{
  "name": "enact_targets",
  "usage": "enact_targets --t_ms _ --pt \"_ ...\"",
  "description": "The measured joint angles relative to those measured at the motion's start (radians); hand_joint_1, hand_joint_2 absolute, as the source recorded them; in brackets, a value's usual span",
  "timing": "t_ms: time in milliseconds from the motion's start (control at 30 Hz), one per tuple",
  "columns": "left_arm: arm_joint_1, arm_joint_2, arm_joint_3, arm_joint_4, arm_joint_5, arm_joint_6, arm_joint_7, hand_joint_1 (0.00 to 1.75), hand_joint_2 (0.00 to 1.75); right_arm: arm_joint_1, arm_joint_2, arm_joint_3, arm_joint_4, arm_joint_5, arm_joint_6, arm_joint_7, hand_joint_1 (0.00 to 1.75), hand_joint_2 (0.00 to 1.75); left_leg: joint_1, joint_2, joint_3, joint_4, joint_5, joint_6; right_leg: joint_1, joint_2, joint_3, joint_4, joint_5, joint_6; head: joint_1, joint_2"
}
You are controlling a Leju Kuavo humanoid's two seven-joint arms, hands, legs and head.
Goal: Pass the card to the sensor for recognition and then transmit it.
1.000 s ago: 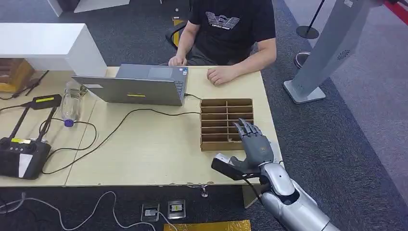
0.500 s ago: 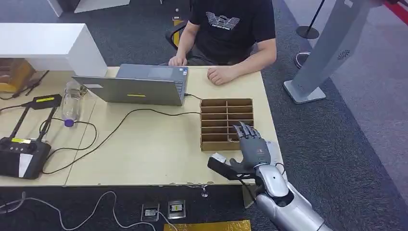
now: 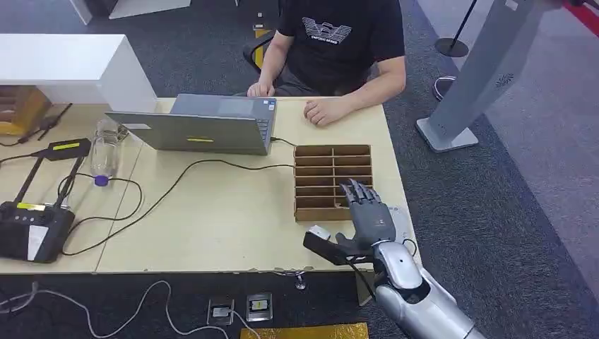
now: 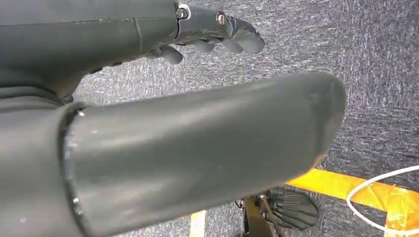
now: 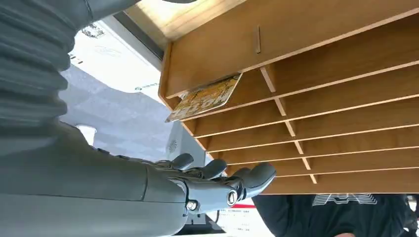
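At the near edge of the surface, toward 5 o'clock: right robot hand, silver arm behind it, fingers spread and stretched forward, thumb out toward 9 o'clock, nothing held. Fingertips over the near right corner of the wooden slotted organizer; contact with it not clear. Small white object just beside the thumb, kind not clear.

Just ahead, in the right wrist view: card, yellow with dark print, lodged in an end slot at a corner of the organizer, one edge sticking out of the opening, apart from the robot hand.

Left robot hand seen in the left wrist view above grey carpet, fingers gently curved and apart, holding nothing.

At 9 o'clock, near left end of the surface: black device with cables.

Mid-surface, running 8 to 1 o'clock: black cable.

Further, at 10 o'clock: clear plastic bottle lying down, purple cap toward the near side.

At 11 o'clock: grey laptop, open, screen back facing the robot.

At the far edge, 12 o'clock: seated person in a black T-shirt, one hand resting on the surface beside the laptop.

Off the surface, at 2 o'clock: white stand on the carpet.
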Motion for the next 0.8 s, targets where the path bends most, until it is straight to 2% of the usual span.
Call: enact_targets --t_ms 800 --pt "0.0 0.0 0.0 0.0 -0.002 0.0 0.0 0.0 0.0 0.001 0.0 0.0 0.019 0.045 -0.022 0.01 0.0 1.75 0.0 0.0 0.0 0.0 0.0 0.0 0.0 0.0 0.0 0.0 0.0 0.0 0.0 0.0"
